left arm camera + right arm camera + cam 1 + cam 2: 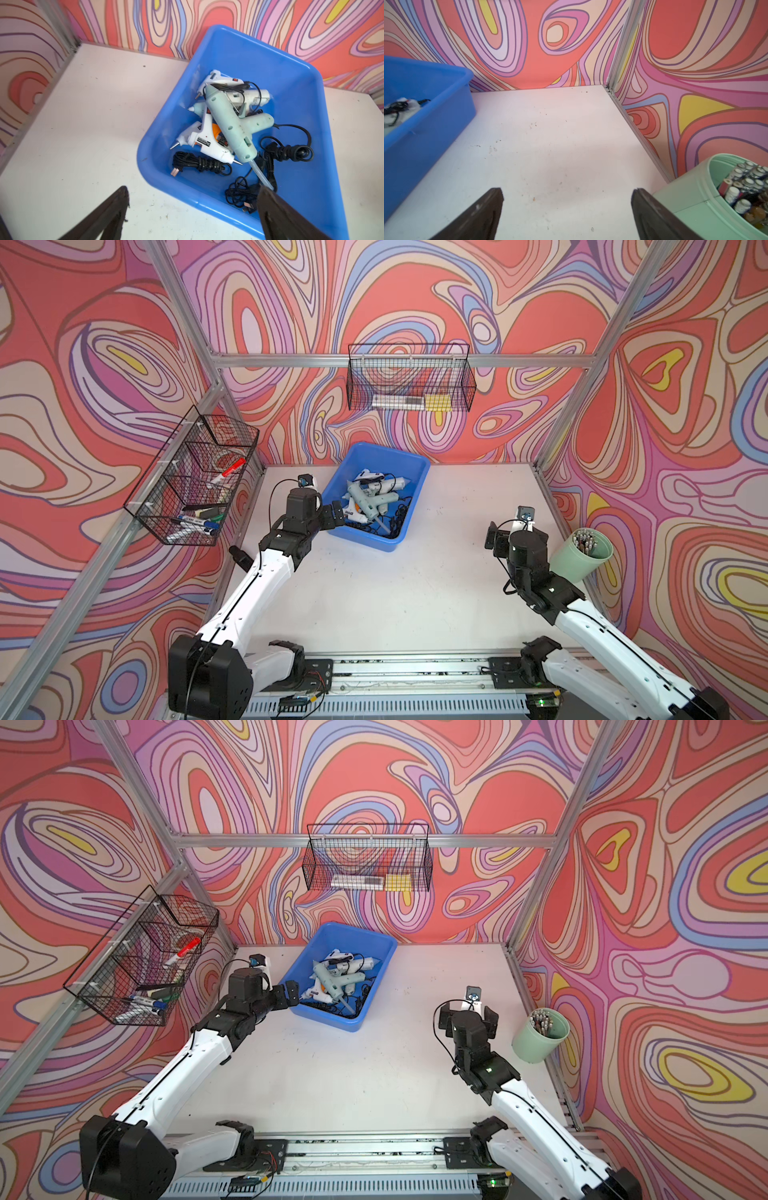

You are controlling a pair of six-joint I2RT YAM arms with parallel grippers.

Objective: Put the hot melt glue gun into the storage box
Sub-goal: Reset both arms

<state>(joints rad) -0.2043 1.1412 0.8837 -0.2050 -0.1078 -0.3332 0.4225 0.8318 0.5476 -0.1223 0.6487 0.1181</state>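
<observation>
The storage box [367, 542] is a bright blue tub standing askew at the back of the white table, seen in both top views [332, 1022]. Several hot melt glue guns lie piled in it with coiled black cords. A mint-green glue gun [230, 124] lies on top [370, 499], over white ones [204, 141]. My left gripper [193, 190] is open and empty, just over the box's near-left rim [337, 515]. My right gripper [566, 192] hangs open and empty over bare table [468, 1013], between the box [425, 135] and a cup.
A mint-green cup [582, 558] full of slim, pen-like sticks stands by the right wall [695, 207]. Black wire baskets hang on the left wall [195, 481] with markers and on the back wall [411, 379]. Aluminium frame posts edge the table.
</observation>
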